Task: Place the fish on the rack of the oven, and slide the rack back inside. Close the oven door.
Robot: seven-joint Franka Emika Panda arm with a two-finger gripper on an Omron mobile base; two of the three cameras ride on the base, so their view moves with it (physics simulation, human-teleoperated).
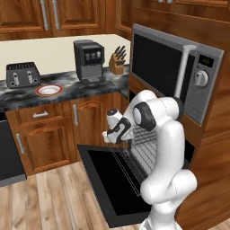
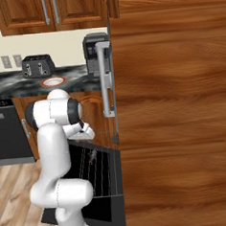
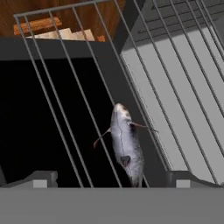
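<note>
- Tool [image 3: 111,181]: we log its two dark fingertips spread wide apart at the bottom of the hand view, grasping nothing; it hovers over the pulled-out rack, just above the fish.
- Fish [image 3: 127,146]: lying released on the bars of the rack, slim and grey, lengthwise along the bars; in the right base view it shows as a small dark shape [image 2: 93,156] on the grid.
- Rack [image 3: 78,109]: silver wire grid drawn out over the lowered door; seen also in the left base view [image 1: 141,150].
- Oven door [image 1: 112,179]: glossy black panel, swung fully down and open, lying flat above the wood floor [image 1: 49,197].
- Microwave [image 1: 179,76]: grey-framed, with a vertical white handle and a dial; above the oven cavity.
- Tabletop [image 1: 27,94]: dark marbled; we count a red-rimmed plate [image 1: 48,90], toaster [image 1: 22,74], coffee machine [image 1: 89,60], knife block [image 1: 117,63].
</note>
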